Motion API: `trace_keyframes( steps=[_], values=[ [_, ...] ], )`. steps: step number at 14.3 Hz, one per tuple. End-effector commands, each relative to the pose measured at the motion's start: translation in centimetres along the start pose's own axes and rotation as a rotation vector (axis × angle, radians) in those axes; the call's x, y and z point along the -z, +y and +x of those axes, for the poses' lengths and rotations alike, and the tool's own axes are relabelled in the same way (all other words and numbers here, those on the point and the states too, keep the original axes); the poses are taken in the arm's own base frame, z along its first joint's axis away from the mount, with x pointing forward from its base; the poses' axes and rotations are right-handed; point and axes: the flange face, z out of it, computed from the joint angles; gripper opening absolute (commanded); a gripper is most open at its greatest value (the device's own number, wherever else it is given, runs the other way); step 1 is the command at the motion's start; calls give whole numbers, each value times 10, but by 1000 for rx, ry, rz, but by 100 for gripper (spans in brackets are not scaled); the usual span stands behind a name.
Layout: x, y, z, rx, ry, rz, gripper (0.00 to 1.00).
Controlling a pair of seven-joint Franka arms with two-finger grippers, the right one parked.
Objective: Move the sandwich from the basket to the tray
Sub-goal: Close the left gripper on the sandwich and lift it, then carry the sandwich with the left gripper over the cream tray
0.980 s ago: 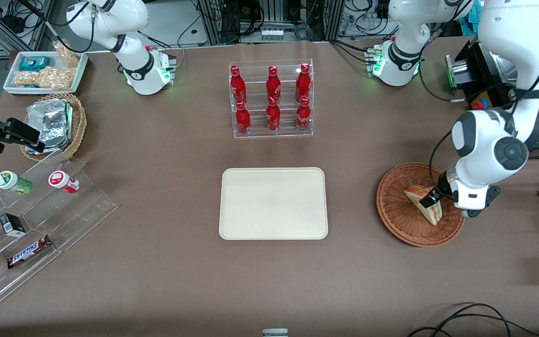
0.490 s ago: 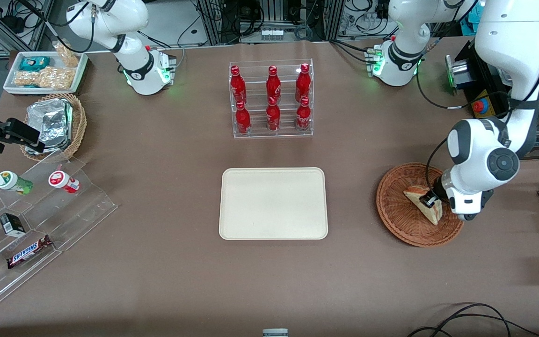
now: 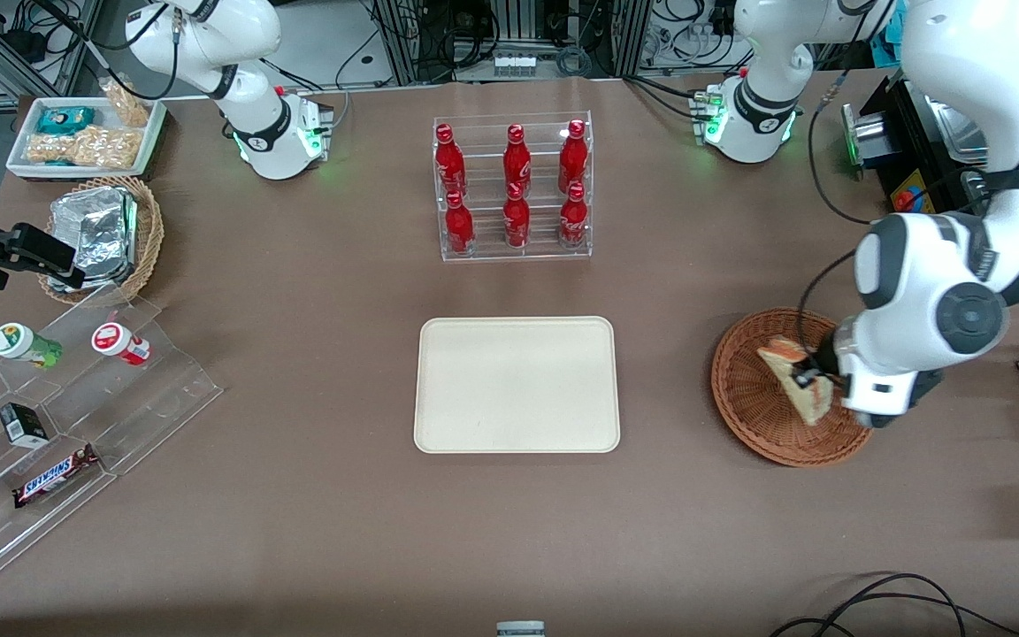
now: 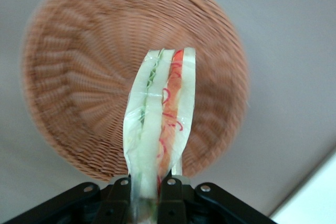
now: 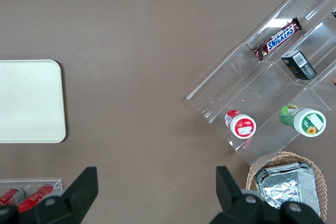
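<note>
Gripper (image 4: 148, 192) was clamped on the sandwich (image 4: 160, 124), pinching the wedge by one end, layers on edge between the fingers (image 4: 122, 191). From the wrist camera the wedge looked clear of the basket (image 4: 79, 77), weave visible underneath with a gap; front view had the sandwich (image 3: 794, 379) over the basket (image 3: 762, 425), gripper (image 3: 815, 382) beside it under the arm's big wrist joint. I'd call it lifted, or just barely off the wicker; can't fully rule out a corner touching.

Progress, my read: grasp done, lift under way. Left: carry sideways to the tray (image 3: 517, 386), lower, release. Tray had nothing on it and sat well apart from the basket, toward the middle of the table, so most of the travel remained.

Surface was a plain brown table cover (image 3: 297, 495). A clear rack of red bottles (image 3: 513, 188) stood farther from the front camera than the tray. Toward the parked arm's end: a stepped acrylic shelf (image 3: 76, 425) with snacks, a tan basket with foil packets (image 3: 95, 237), and a white bin of snack bags (image 3: 85, 134). Cables and frame hardware ran along the room's edge.
</note>
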Motion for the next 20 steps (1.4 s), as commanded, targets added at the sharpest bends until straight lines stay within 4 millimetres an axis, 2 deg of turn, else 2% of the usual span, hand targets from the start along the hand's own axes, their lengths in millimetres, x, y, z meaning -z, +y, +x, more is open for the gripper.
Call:
trace_keyframes(
  steps=[1,2,3,4,6,7,11,14,17,19,20],
  values=[
    [-4,70,-25,-238,37,-7,8],
    [1,99,-37,-272,50,-22,8],
    [0,124,-46,-271,52,-37,6],
    [-2,154,-62,-272,61,-37,2],
    [-16,205,-101,-281,64,-30,0],
    [-19,229,-114,-286,75,-40,0],
    [-37,295,-164,-298,127,-109,0],
    [-65,330,-199,-312,159,-161,0],
    [-80,347,-224,-340,156,-150,0],
    [-98,350,-226,-340,199,-100,1],
    [-103,350,-226,-322,214,-87,4]
  ],
)
